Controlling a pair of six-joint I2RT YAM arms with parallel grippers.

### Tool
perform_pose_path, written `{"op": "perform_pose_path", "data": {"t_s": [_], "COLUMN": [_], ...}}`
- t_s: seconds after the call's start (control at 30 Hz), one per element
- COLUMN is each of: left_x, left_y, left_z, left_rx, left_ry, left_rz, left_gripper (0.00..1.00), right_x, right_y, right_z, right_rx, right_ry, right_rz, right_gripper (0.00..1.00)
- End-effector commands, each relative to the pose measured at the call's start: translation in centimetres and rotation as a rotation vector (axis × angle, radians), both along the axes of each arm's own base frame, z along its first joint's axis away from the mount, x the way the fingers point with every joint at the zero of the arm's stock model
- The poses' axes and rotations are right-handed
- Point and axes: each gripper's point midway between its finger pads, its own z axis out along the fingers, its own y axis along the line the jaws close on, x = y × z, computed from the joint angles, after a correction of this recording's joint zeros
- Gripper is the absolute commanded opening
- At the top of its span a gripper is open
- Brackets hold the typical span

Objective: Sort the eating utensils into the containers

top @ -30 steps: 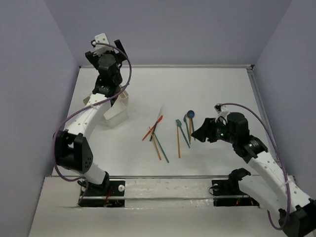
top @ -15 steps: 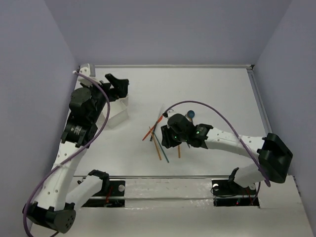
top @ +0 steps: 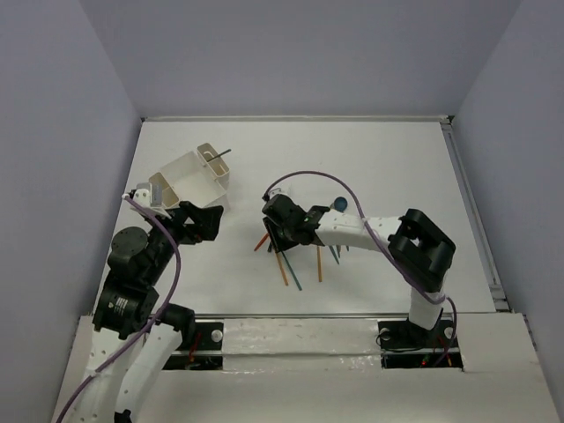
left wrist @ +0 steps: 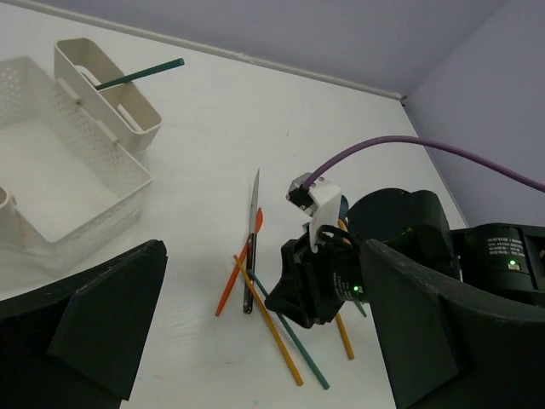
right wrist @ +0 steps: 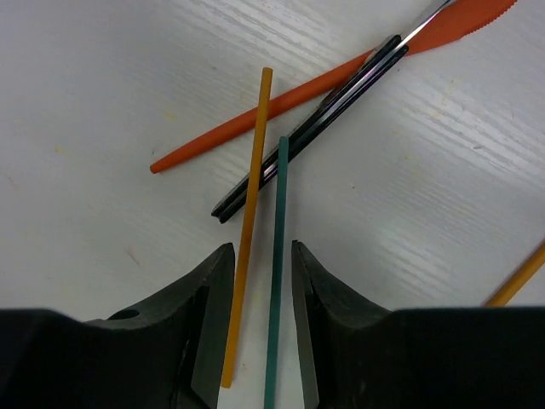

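Note:
The utensils lie in a loose pile at the table's middle: an orange stick (right wrist: 247, 230), a teal stick (right wrist: 277, 256), a red knife (right wrist: 341, 77) and a dark-handled knife (right wrist: 315, 128). My right gripper (right wrist: 260, 256) is open and low over the pile (top: 282, 231), its jaws on either side of the orange and teal sticks. A teal spoon (top: 339, 204) and another orange stick (top: 318, 264) lie to its right. The white container (top: 189, 176) stands at the back left with one teal stick (left wrist: 140, 72) in an end compartment. My left gripper (top: 201, 220) is open and empty, near of the container.
The container's large middle compartment (left wrist: 51, 170) holds nothing I can see. The right arm's purple cable (left wrist: 409, 145) arcs over the pile. Grey walls close in the table on three sides.
My left arm has pulled back from the container toward the near edge, leaving a teal stick in it. My right arm has swung left over the pile.

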Motion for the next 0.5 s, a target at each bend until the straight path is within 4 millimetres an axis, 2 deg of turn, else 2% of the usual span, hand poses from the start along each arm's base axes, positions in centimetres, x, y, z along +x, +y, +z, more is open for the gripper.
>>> {"op": "perform_pose_path", "data": {"t_s": [0.0, 0.2, 0.43, 0.47], "left_x": [0.2, -0.1, -0.6, -0.6], "left_y": [0.0, -0.6, -0.9, -0.9], "left_z": [-0.3, -0.3, -0.3, -0.4], "left_rx": [0.014, 0.004, -0.012, -0.009], "left_ry": [-0.031, -0.047, -0.058, -0.057], "left_rz": [-0.003, -0.039, -0.064, -0.064], "left_gripper": [0.99, 0.99, 0.99, 0.99], "right_x": [0.8, 1.5, 1.4, 1.5], "right_y": [0.6, 0.2, 0.0, 0.0], "right_z": [-0.2, -1.2, -0.9, -0.3], "right_rx": [-0.043, -0.101, -0.084, -0.072], "right_ry": [-0.015, -0.023, -0.028, -0.036], "right_rz": [0.005, -0.02, -0.036, -0.038], "right_gripper": [0.39, 0.37, 0.35, 0.35]}}
